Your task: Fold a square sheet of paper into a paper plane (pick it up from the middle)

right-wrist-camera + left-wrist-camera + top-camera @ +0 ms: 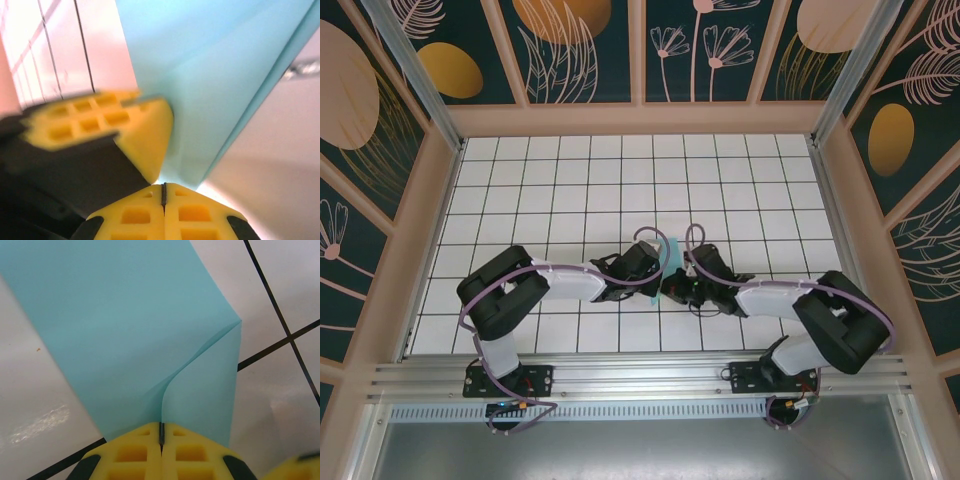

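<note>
White desk (570, 170), ruled into square tiles by thin black lines and enclosed by dark teal wall panels (580, 50) with floral motifs, seen from above.

At the near edge, a metal rail (640, 375) carries the left arm (560, 280) and the right arm (780, 300), both black and white. They bend inward and meet slightly nearer than the desk's middle. The left fingers (658, 280) and right fingers (680, 288) sit just beside each other, tips facing. Between and just beyond them lies the thin light turquoise sheet of paper (669, 250), on the desk and seen from above as a narrow strip.

Left wrist view: the yellow ribbed left fingers (165, 432) are pressed together and clamped on the near edge of the sheet of paper (125, 330). From their seam the paper runs away in two layers. A broad layer spreads to the left and a narrower flap lies to the right, and the two join at a creased corner at the far right. White tiles lie beneath.

Right wrist view: the right fingers (167, 192) are likewise pressed together, with the sheet of paper (215, 75) lying beyond their tips, so they do not grip it. The left fingers (125, 125) come in from the left, their tip just beside the right pair. Whether the two pairs touch cannot be told.
</note>
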You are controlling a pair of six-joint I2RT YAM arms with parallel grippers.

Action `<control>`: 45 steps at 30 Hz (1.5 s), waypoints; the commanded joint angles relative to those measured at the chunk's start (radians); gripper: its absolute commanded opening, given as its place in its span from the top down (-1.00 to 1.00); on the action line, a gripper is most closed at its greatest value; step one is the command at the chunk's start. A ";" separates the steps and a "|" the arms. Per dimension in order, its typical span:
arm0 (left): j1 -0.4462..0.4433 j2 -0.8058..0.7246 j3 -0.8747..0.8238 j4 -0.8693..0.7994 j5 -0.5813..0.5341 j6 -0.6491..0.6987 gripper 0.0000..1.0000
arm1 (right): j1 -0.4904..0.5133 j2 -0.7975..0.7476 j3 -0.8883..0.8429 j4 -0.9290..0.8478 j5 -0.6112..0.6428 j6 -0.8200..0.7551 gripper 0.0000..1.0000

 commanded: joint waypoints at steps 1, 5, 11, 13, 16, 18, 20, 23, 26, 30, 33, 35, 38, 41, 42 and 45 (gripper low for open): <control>-0.005 0.041 -0.005 -0.076 0.022 0.003 0.90 | -0.069 -0.021 0.000 -0.001 -0.027 -0.051 1.00; -0.005 0.042 -0.004 -0.077 0.024 0.002 0.90 | -0.120 0.018 0.021 0.057 -0.090 -0.069 1.00; -0.004 0.044 0.003 -0.086 0.021 0.008 0.90 | -0.128 0.119 0.077 0.049 -0.093 -0.122 1.00; -0.005 0.044 0.003 -0.084 0.022 0.007 0.89 | -0.131 0.173 0.082 0.030 -0.077 -0.138 1.00; -0.004 0.034 0.007 -0.094 0.020 0.009 0.85 | -0.131 0.211 0.089 -0.032 -0.034 -0.158 1.00; -0.005 0.012 0.008 -0.098 0.015 0.008 0.80 | -0.130 0.216 0.089 -0.072 -0.012 -0.175 1.00; -0.005 -0.018 0.019 -0.114 0.008 0.004 0.70 | -0.130 0.207 0.080 -0.076 -0.010 -0.179 1.00; -0.005 -0.086 0.037 -0.151 -0.034 -0.012 0.46 | -0.130 0.195 0.087 -0.091 -0.012 -0.183 1.00; -0.004 -0.177 0.029 -0.172 -0.104 -0.065 0.23 | -0.130 0.184 0.101 -0.093 -0.027 -0.183 1.00; -0.004 -0.244 0.024 -0.211 -0.137 -0.154 0.32 | -0.130 0.175 0.124 -0.115 -0.024 -0.185 1.00; -0.004 -0.272 -0.007 -0.107 -0.023 -0.204 0.44 | -0.130 0.161 0.124 -0.102 -0.040 -0.173 1.00; -0.005 -0.255 -0.017 -0.035 0.052 -0.239 0.51 | -0.130 0.153 0.126 -0.096 -0.047 -0.169 1.00; -0.004 -0.187 0.005 -0.016 0.075 -0.270 0.61 | -0.131 0.135 0.126 -0.081 -0.057 -0.164 1.00; -0.005 -0.119 0.018 -0.019 0.044 -0.305 0.73 | -0.133 0.114 0.131 -0.076 -0.072 -0.163 1.00; -0.005 -0.099 0.017 -0.018 0.031 -0.317 0.75 | -0.136 0.103 0.131 -0.078 -0.073 -0.163 0.99; -0.005 -0.024 0.022 -0.014 0.019 -0.346 0.79 | -0.137 0.066 0.130 -0.081 -0.077 -0.168 0.97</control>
